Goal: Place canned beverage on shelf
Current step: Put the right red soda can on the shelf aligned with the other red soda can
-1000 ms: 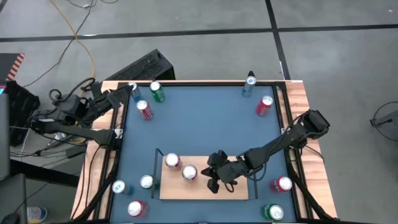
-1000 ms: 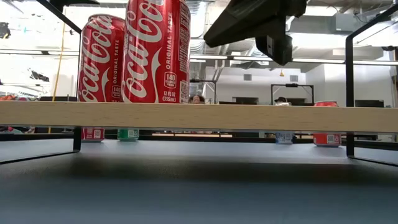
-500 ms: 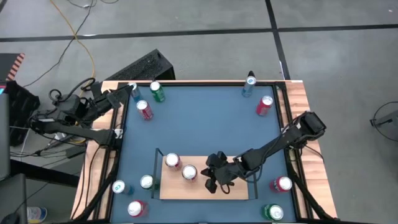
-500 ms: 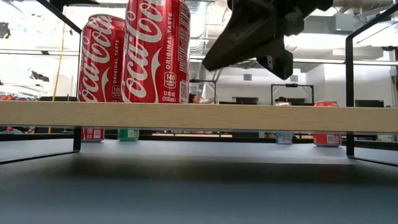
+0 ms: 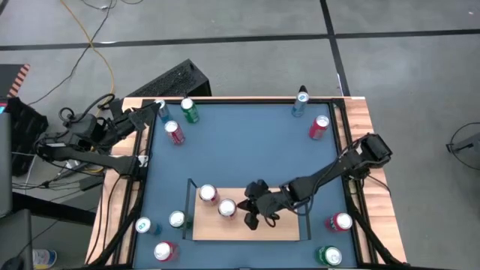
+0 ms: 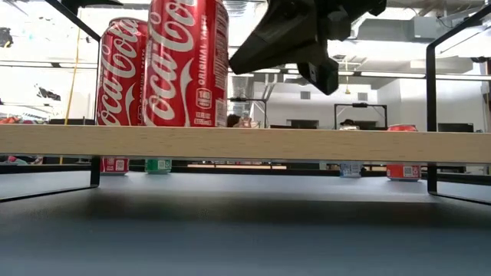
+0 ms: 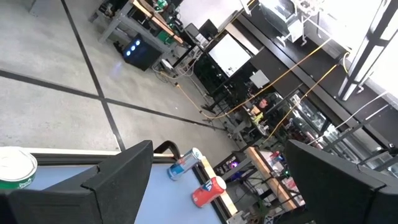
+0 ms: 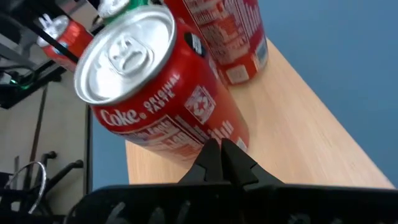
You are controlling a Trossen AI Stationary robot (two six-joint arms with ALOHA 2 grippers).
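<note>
The shelf [image 5: 285,225], a light-wood board with black end rails, stands near the table's front edge; the low view shows its front edge [image 6: 345,143]. Two red cola cans stand upright on its left part, one farther back [image 5: 208,194] [image 6: 123,73] and one nearer [image 5: 227,208] [image 6: 188,61] [image 8: 149,99]. My right gripper [image 5: 252,215] [image 8: 221,155] is shut, over the board just right of the nearer can. My left gripper [image 5: 156,109] [image 7: 217,199] waits open at the far left corner, holding nothing. My right gripper touches the nearer can's side wall [image 8: 214,134] with its shut fingertips, on the side facing the table's right edge. It comes from the right, slanting down. The can stands on the board, upright as far as the low view shows.
Loose cans stand around the table: red [image 5: 174,133] and green [image 5: 190,110] at the far left, blue [image 5: 301,101] and red [image 5: 319,126] at the far right, several at the near left [image 5: 165,232], two at the near right [image 5: 339,222] [image 5: 328,256]. The board's right half is bare.
My right gripper has moved toward the table's left and slightly down, reaching the nearer can's side. That can has slid a little to the left on the board. The other can stayed put.
</note>
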